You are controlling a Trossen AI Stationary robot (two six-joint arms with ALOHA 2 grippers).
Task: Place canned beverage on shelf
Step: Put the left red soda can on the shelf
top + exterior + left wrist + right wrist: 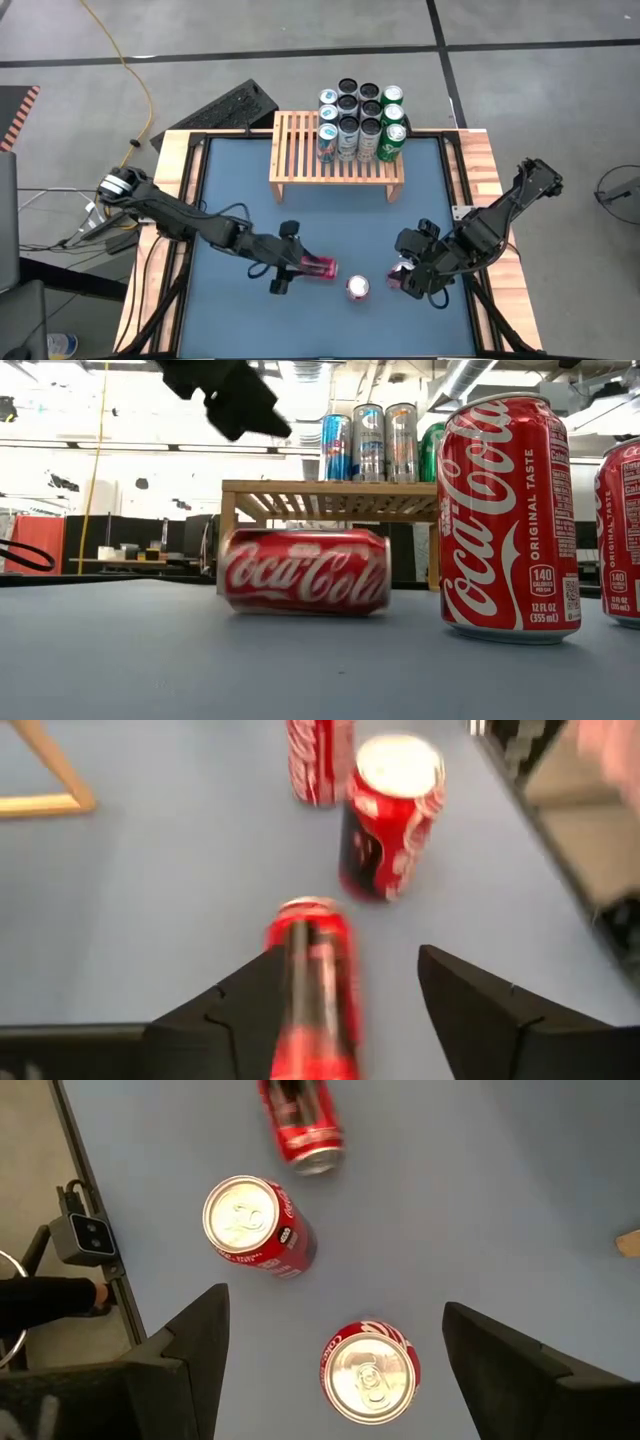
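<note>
- blue tabletop (pixel 240 190) inside a wood frame, grey concrete floor around, open workshop room behind in low view.
- shelf (pixel 300 160) well ahead of both grippers at the far edge, about a dozen cans (pixel 362 122) crowded on its right half, left slats bare.
- lying coke can (pixel 320 267) on its side below the fingers of the left gripper (pixel 300 268); jaws apart above it, both fingers clear of it with a gap, so no firm grip seen.
- upright coke can (pixel 358 288) just beyond the lying one, between the two grippers.
- second upright coke can (pixel 370 1372) right under the right gripper (pixel 335 1370), jaws spread wide, nothing held, hovering above its lid.
- handling judgement: thin aluminium, likely full so some weight, rigid enough but dents if squeezed hard; smooth and round, prone to rolling away while lying down.
- best hold looks like across the mid-body, fingers square to the wall, not on the rims.
- needs turning upright before going on the bare slats.
</note>
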